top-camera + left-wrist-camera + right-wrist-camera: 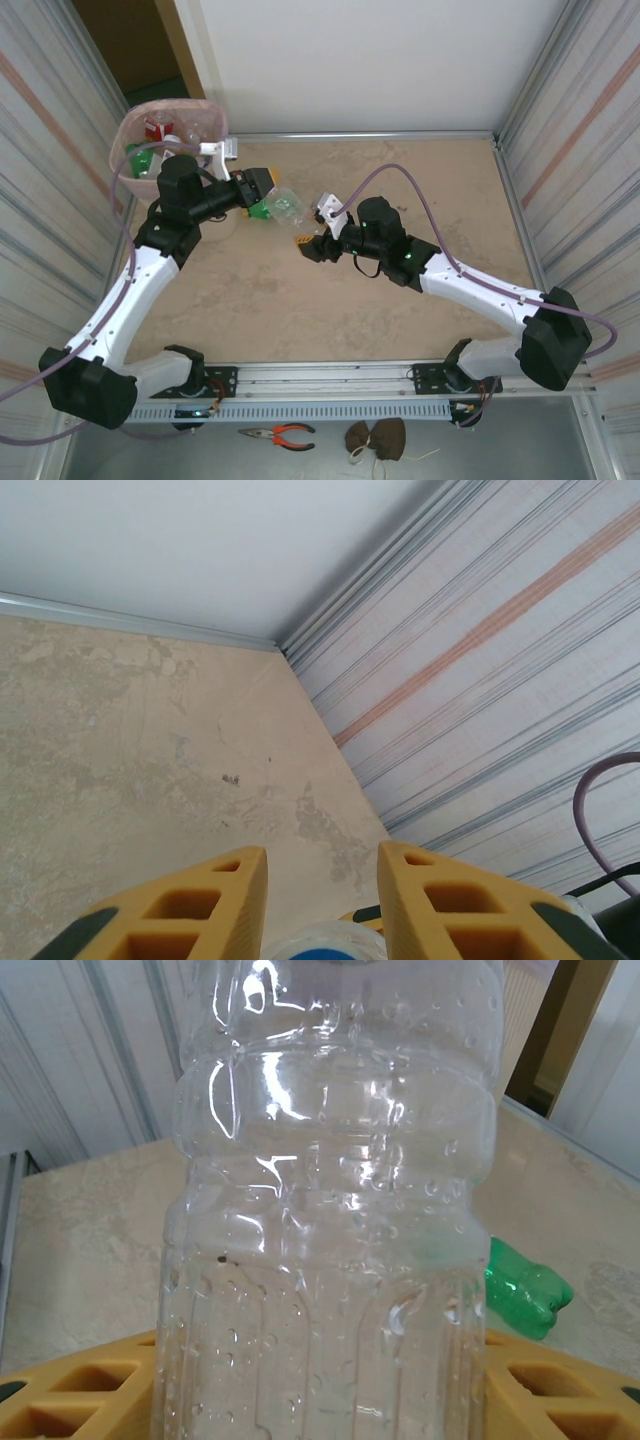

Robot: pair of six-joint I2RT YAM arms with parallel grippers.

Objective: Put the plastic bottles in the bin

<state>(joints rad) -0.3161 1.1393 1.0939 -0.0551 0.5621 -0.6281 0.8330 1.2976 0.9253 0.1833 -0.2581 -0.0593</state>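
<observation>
In the top view the left gripper (268, 190) is reaching in from the upper left toward the middle of the frame, and it is pinching a clear bottle (287, 206) near its neck. In the left wrist view its yellow fingers (190, 905) are standing close together, with the bottle's blue cap (325, 950) sitting between them at the bottom edge. The right gripper (305, 243) is pointing up and left, just below and right of that bottle in the top view. In the right wrist view the clear bottle is standing through the centre of the frame and the right gripper's fingers (70, 1390) are flanking it on both sides; whether they are pressing on it or standing just off it cannot be told. A green bottle (527, 1295) is lying on the table (400, 300) at the right of that view. The bin (118, 150) is sitting in the upper left corner of the top view, up and left of the left gripper, with several bottles (160, 130) lying inside it. Pliers (280, 435) are lying at the bottom edge.
</observation>
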